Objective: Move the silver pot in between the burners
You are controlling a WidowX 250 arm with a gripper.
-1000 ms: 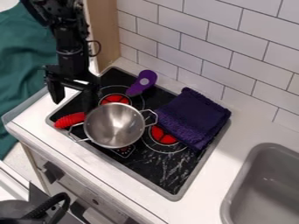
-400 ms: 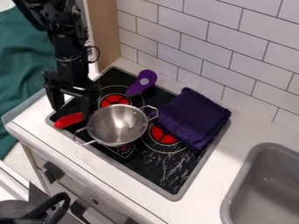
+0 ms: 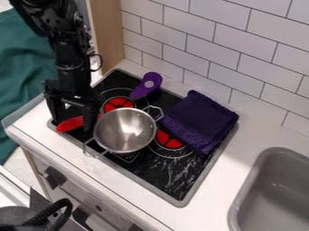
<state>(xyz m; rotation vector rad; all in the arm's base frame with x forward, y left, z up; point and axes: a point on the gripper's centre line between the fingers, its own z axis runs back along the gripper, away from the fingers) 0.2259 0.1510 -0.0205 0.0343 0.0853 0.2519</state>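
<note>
My pincer (image 3: 72,114) stands spread beside the silver pot (image 3: 125,131), near the front edge of the stovetop (image 3: 163,180), towards its left corner. Probably light, stiff, slippery metal: best pinched at the rim (image 3: 95,133).

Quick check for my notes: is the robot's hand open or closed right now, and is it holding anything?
Hand: open, its two fingers spread wide apart, holding nothing; one finger is close beside the silver pot.
</note>
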